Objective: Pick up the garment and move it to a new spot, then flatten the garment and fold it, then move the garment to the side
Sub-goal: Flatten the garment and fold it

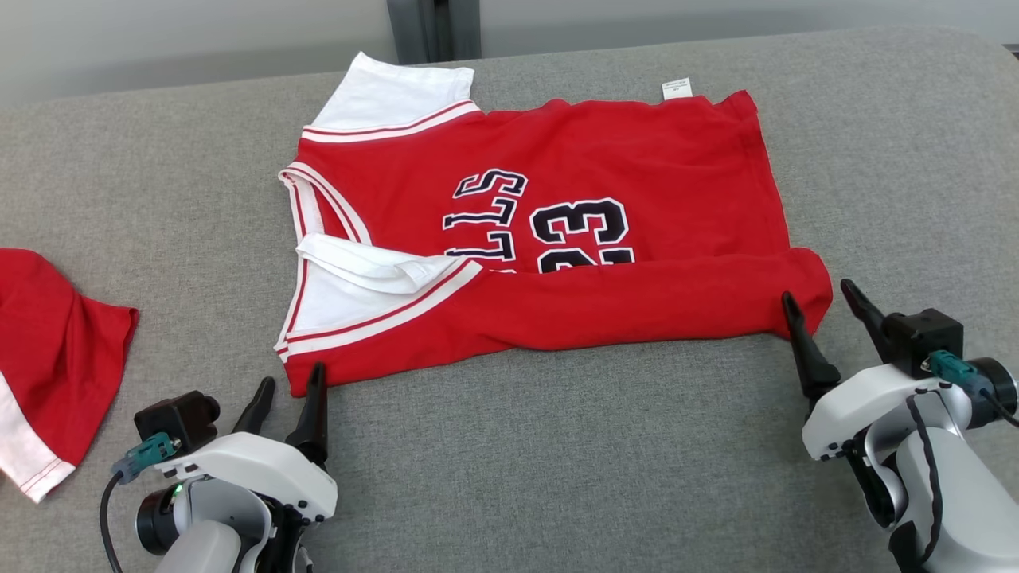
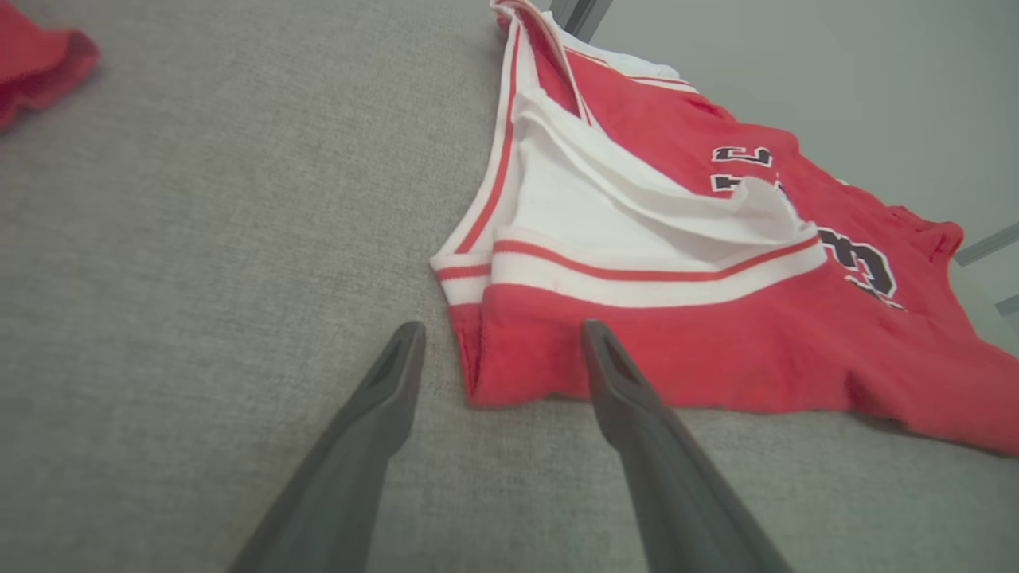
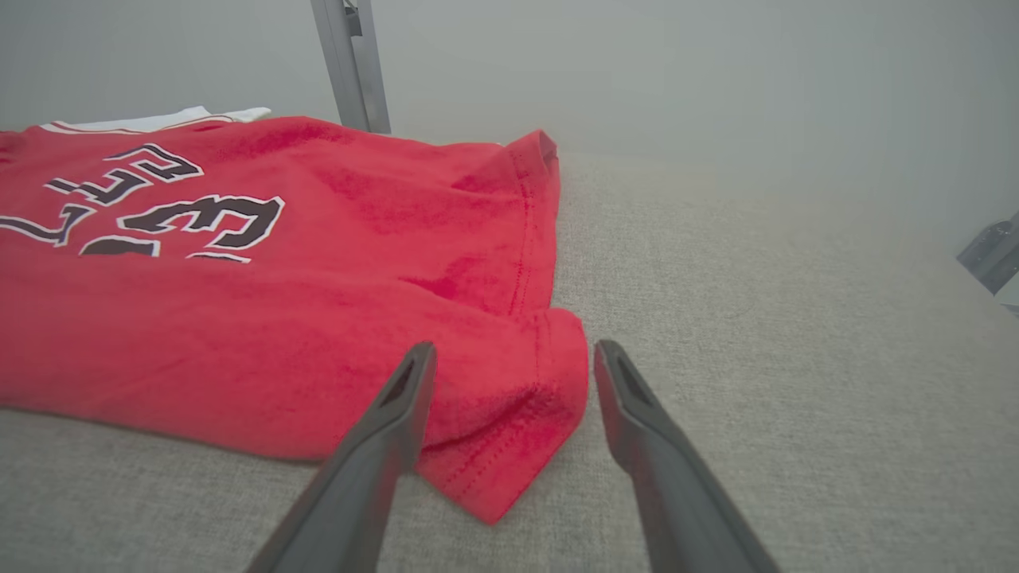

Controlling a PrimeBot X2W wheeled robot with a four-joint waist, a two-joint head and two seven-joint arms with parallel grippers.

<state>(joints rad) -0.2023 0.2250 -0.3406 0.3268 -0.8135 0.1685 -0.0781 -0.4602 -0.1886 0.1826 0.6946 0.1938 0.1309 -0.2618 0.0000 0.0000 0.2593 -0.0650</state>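
Note:
The garment (image 1: 589,159) is a red jersey with white sleeves and dark lettering, lying on the grey surface with its near long edge folded over the middle. My left gripper (image 1: 288,389) stands open at the fold's near left corner (image 2: 493,358), its fingers straddling that corner. My right gripper (image 1: 820,301) is open at the fold's near right corner (image 3: 517,414), one finger on each side of it. Neither gripper holds cloth.
Another red cloth with a white hem (image 1: 48,358) lies at the left edge of the grey padded surface (image 1: 557,461). A grey metal post (image 3: 350,64) rises behind the far edge. Bare surface runs along the front and right.

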